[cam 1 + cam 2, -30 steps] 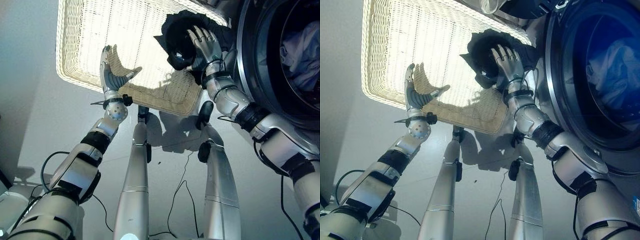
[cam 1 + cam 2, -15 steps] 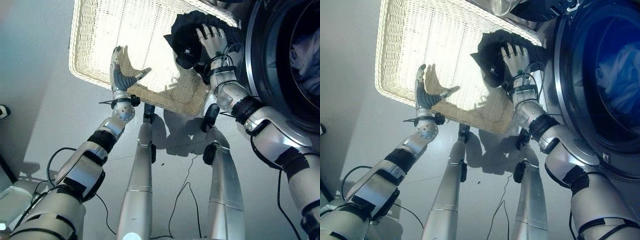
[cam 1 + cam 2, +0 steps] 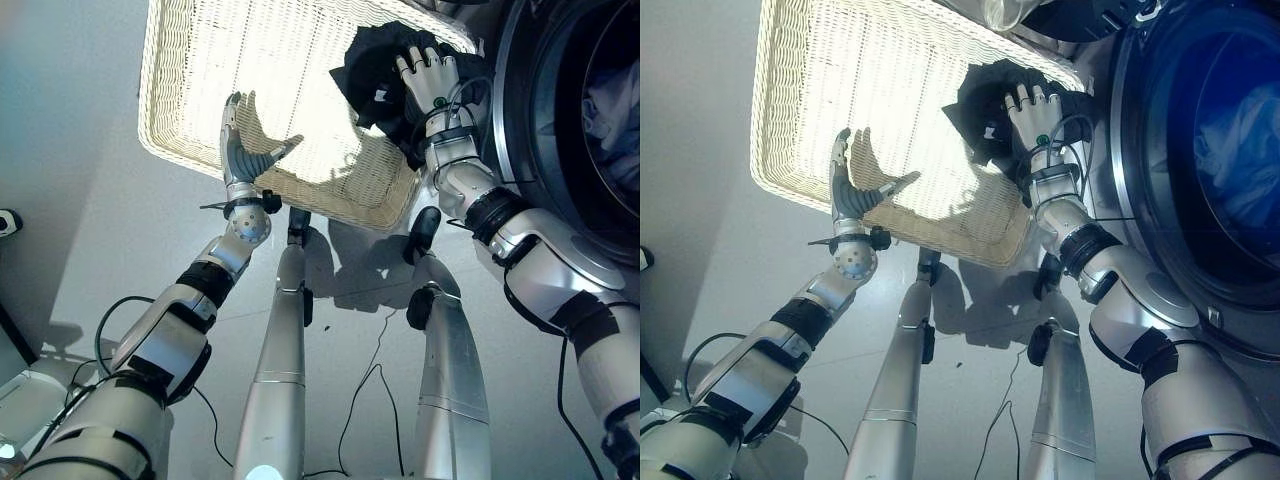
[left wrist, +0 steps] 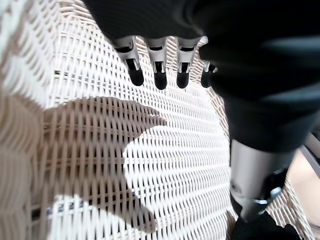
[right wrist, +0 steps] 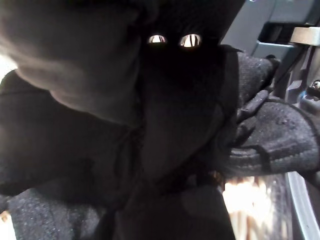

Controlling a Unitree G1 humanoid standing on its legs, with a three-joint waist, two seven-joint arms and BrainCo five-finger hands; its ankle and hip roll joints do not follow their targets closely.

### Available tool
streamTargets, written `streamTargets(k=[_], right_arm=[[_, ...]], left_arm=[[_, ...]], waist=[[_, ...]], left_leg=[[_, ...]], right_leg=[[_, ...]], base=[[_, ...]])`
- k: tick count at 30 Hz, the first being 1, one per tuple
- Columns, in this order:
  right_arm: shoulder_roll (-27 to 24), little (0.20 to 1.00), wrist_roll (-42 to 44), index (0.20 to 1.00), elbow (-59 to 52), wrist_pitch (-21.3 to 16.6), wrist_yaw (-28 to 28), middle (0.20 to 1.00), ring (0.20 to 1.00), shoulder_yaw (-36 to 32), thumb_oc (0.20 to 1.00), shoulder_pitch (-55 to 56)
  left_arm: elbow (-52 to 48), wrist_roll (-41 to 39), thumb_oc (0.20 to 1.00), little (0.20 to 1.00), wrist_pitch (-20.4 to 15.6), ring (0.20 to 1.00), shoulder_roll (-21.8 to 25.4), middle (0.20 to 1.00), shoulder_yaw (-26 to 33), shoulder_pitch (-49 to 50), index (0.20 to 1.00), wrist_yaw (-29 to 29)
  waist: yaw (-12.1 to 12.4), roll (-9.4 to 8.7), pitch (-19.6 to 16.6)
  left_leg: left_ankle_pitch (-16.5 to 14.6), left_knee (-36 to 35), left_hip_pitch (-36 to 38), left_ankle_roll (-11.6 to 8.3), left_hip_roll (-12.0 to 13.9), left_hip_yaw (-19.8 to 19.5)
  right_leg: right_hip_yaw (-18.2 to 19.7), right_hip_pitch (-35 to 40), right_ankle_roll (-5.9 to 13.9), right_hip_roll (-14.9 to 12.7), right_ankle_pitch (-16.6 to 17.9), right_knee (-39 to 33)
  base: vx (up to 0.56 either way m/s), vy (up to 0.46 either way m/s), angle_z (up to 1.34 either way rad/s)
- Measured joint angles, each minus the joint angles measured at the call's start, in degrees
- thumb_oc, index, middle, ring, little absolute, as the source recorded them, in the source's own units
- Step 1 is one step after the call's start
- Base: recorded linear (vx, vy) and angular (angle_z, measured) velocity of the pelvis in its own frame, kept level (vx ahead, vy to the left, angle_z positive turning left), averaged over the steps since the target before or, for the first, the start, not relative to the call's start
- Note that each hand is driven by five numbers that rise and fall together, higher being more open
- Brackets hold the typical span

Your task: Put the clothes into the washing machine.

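Lifting too soon could leave the dark garment [image 3: 375, 70] behind in the wicker basket [image 3: 190, 130], since the right robot hand [image 3: 428, 80] lies on top of it with fingers still curling round the cloth. The garment sits bunched in the basket's far right corner, just beside the washing machine [image 3: 540, 130] door opening. The left robot hand [image 3: 238, 150] hovers released and straight-fingered over the basket's near edge, holding nothing.
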Motion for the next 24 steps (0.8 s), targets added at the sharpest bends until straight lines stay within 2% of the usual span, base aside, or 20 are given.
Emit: streamTargets(k=[3, 4, 7, 9, 10, 12, 13, 15, 17, 19, 20, 24], right_arm=[[-0.06, 0.200, 1.25, 0.200, -0.02, -0.42, -1.13, 0.200, 0.200, -0.15, 0.200, -0.01], [-0.05, 0.200, 4.05, 0.200, -0.09, -1.20, -1.68, 0.200, 0.200, -0.41, 0.200, 0.28], [-0.03, 0.200, 16.74, 0.200, -1.05, -5.35, -2.55, 0.200, 0.200, -3.88, 0.200, 1.03], [0.17, 0.200, 27.10, 0.200, -4.19, -8.11, -2.50, 0.200, 0.200, -9.54, 0.200, 2.39], [0.18, 0.200, 34.22, 0.200, -5.52, -10.66, -2.24, 0.200, 0.200, -12.58, 0.200, 3.32], [0.21, 0.200, 45.07, 0.200, -10.75, -14.39, -0.41, 0.200, 0.200, -19.99, 0.200, 6.80], [-0.28, 0.200, 50.50, 0.200, -12.94, -16.42, 0.69, 0.200, 0.200, -21.11, 0.200, 8.12], [-0.29, 0.200, 55.79, 0.200, -16.63, -18.22, 2.37, 0.200, 0.200, -24.22, 0.200, 10.59], [-0.46, 0.200, 64.61, 0.200, -21.60, -22.57, 4.72, 0.200, 0.200, -28.05, 0.200, 14.93], [-0.56, 0.200, 66.57, 0.200, -22.27, -23.78, 5.51, 0.200, 0.200, -28.47, 0.200, 16.12], [-0.44, 0.200, 71.31, 0.200, -26.06, -26.85, 7.35, 0.200, 0.200, -30.11, 0.200, 19.08], [-1.03, 0.200, 74.65, 0.200, -30.51, -30.84, 9.09, 0.200, 0.200, -33.42, 0.200, 24.45]], left_arm=[[-0.03, -0.02, 1.000, 1.000, -0.01, 1.000, -0.16, 1.000, 0.00, 0.05, 1.000, 0.33], [-0.10, -0.02, 1.000, 1.000, -0.01, 1.000, -0.23, 1.000, 0.00, 0.20, 1.000, 0.39], [-0.83, -0.03, 1.000, 1.000, -0.02, 1.000, -0.22, 1.000, 0.01, 0.32, 1.000, 0.92], [-1.11, -0.04, 1.000, 1.000, -0.02, 1.000, -0.16, 1.000, 0.19, 0.81, 1.000, 1.01], [-1.41, -0.03, 1.000, 1.000, -0.02, 1.000, -0.13, 1.000, 0.25, 1.05, 1.000, 1.04], [-2.43, -0.08, 1.000, 1.000, -0.03, 1.000, 0.08, 1.000, 1.40, 1.91, 1.000, 1.03], [-3.08, -0.07, 1.000, 1.000, -0.03, 1.000, 0.54, 1.000, 1.57, 2.87, 1.000, 0.97], [-4.40, -0.08, 1.000, 1.000, -0.07, 1.000, 1.00, 1.000, 2.68, 3.94, 1.000, 0.91], [-5.79, -0.06, 1.000, 1.000, 0.05, 1.000, 1.08, 1.000, 3.83, 5.37, 1.000, 1.03], [-5.79, -0.06, 1.000, 1.000, 0.20, 1.000, 1.02, 1.000, 3.91, 5.54, 1.000, 1.04], [-6.44, -0.06, 1.000, 1.000, 0.25, 1.000, 1.29, 1.000, 5.20, 6.04, 1.000, 1.13], [-7.49, -0.01, 1.000, 1.000, 0.33, 1.000, 1.37, 1.000, 5.28, 6.39, 1.000, 1.62]], waist=[[-0.07, 0.00, 0.00], [-0.10, 0.00, 0.00], [-0.15, 0.00, 0.00], [-0.22, 0.00, 0.00], [-0.30, 0.00, 0.00], [-0.73, 0.00, 0.00], [-1.06, 0.00, 0.00], [-1.60, 0.00, 0.00], [-2.09, -0.02, 0.01], [-2.67, -0.04, 0.01], [-3.56, -0.07, 0.02], [-5.07, -0.13, 0.05]], left_leg=[[0.01, 0.05, -0.31, -0.01, 0.01, -0.03], [0.00, 0.05, -0.28, -0.01, 0.01, -0.03], [0.00, 0.05, -0.29, 0.00, 0.00, -0.03], [0.00, 0.05, -0.29, -0.01, -0.01, -0.03], [0.00, 0.06, -0.29, -0.01, -0.01, -0.03], [-0.06, 0.07, -0.36, -0.06, -0.03, -0.03], [-0.10, 0.08, -0.35, -0.08, -0.06, -0.03], [-0.15, 0.08, -0.36, -0.11, -0.09, -0.02], [-0.23, 0.12, -0.46, -0.07, -0.12, 0.37], [-0.24, 0.17, -0.51, -0.04, -0.10, 0.61], [-0.35, 0.24, -0.87, 0.07, -0.14, 0.87], [-0.76, 0.44, -1.01, 0.25, -0.05, 1.08]], right_leg=[[0.00, -0.35, 0.00, 0.00, -0.01, 0.14], [0.00, -0.34, -0.01, 0.01, -0.01, 0.14], [0.00, -0.35, -0.01, 0.00, -0.01, 0.15], [0.02, -0.40, -0.01, 0.00, -0.02, 0.21], [0.03, -0.41, -0.01, 0.00, -0.02, 0.20], [0.05, -0.46, -0.02, 0.00, -0.11, 0.22], [0.11, -0.49, -0.02, 0.00, -0.12, 0.19], [0.17, -0.51, 0.01, 0.00, -0.18, 0.16], [0.56, -0.88, 0.02, 0.04, -0.18, 0.07], [0.81, -1.04, 0.03, 0.08, -0.18, 0.07], [1.06, -1.46, 0.07, 0.12, -0.14, -0.08], [1.29, -1.28, 0.28, 0.37, 0.11, -0.86]], base=[[0.00, 0.000, 0.00], [0.00, 0.000, 0.00], [0.00, 0.000, 0.00], [0.00, 0.000, 0.00], [0.00, 0.000, 0.00], [0.00, 0.035, 0.00], [0.00, 0.048, -0.01], [0.00, 0.000, 0.00], [0.00, 0.030, -0.05], [-0.01, 0.020, -0.04], [-0.01, 0.015, -0.04], [-0.01, 0.014, -0.05]])
